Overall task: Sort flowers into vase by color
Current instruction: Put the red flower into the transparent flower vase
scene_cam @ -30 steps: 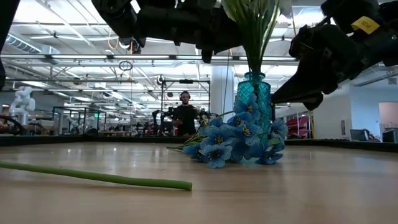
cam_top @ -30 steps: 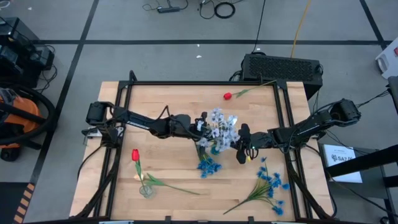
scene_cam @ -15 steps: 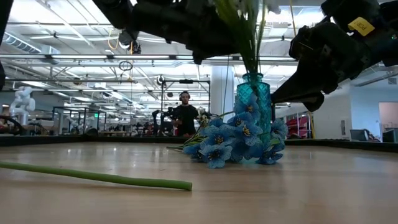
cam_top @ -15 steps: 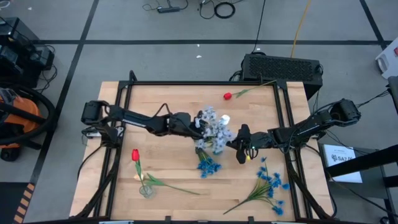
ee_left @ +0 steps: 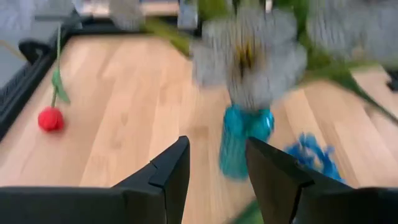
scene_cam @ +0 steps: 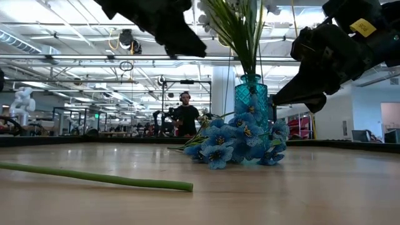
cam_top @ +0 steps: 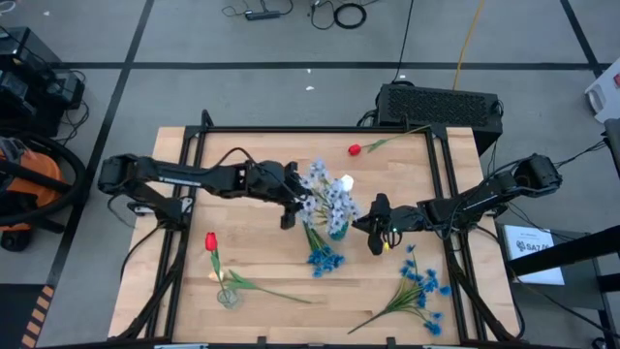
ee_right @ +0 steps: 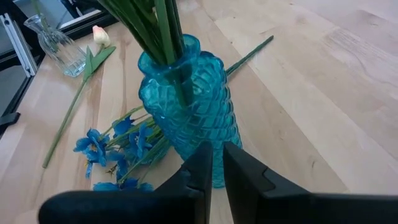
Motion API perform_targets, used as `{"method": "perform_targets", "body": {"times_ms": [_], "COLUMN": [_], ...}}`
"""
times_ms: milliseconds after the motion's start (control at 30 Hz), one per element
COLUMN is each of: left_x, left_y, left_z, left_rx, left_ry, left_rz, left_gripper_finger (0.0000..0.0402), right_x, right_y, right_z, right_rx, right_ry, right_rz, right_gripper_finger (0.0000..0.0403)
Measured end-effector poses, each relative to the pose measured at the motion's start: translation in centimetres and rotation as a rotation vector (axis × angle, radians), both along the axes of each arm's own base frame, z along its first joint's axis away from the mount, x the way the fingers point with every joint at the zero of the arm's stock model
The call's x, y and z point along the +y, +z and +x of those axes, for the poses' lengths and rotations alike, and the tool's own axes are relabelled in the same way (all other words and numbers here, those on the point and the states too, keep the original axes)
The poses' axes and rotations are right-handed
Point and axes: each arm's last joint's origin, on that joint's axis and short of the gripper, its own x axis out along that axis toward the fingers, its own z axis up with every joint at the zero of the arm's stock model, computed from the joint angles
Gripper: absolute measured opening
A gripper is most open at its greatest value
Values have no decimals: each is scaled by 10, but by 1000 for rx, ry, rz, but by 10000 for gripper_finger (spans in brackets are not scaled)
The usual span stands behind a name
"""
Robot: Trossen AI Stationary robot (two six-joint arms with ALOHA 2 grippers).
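Observation:
A teal glass vase (cam_top: pixel 337 231) stands mid-table with pale grey-blue sprays (cam_top: pixel 325 192) in it, their green stems (ee_right: pixel 163 28) down its neck. My left gripper (cam_top: pixel 290 207) hovers open just left of the sprays, with nothing between its fingers (ee_left: pixel 171 168). My right gripper (cam_top: pixel 374 229) is shut, right beside the vase's right side (ee_right: pixel 186 118). A bright blue spray (cam_top: pixel 325 258) lies against the vase's near side, another (cam_top: pixel 418 283) at the near right. One red tulip (cam_top: pixel 210 240) stands in a small clear vase near left and one (cam_top: pixel 355 149) lies at the far edge. My right gripper has its shut fingertips (ee_right: pixel 205 155) level against the upper wall of the vase (ee_right: pixel 217 134), coming from the table's right. Whether they touch the glass, I cannot tell. The vase stands upright on the table.
A small clear glass vase (cam_top: pixel 228 297) stands near the front left, with a cream tulip (ee_right: pixel 99 36) and its long stem (cam_top: pixel 276 293) lying beside it. A black box (cam_top: pixel 441 105) sits beyond the far edge. Bare wood lies at the far left.
My left gripper has opened and let go of the pale grey-blue sprays, then drawn back toward the table's left. The sprays now stand in the teal vase on their own and lean a little to the left. My right gripper has kept still.

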Motion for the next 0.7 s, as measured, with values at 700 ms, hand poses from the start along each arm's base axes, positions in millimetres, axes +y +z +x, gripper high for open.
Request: {"method": "perform_targets", "body": {"times_ms": [700], "left_x": [13], "left_y": [-14], "left_z": [-83], "left_rx": [403], "left_ry": [318], "left_rz": [-13], "left_gripper_finger": [160], "right_x": [-62], "right_y": [69], "right_z": [-4], "right_rx": [367], "right_ry": [-203], "right_rz": [-54], "right_gripper_finger": [31]}}
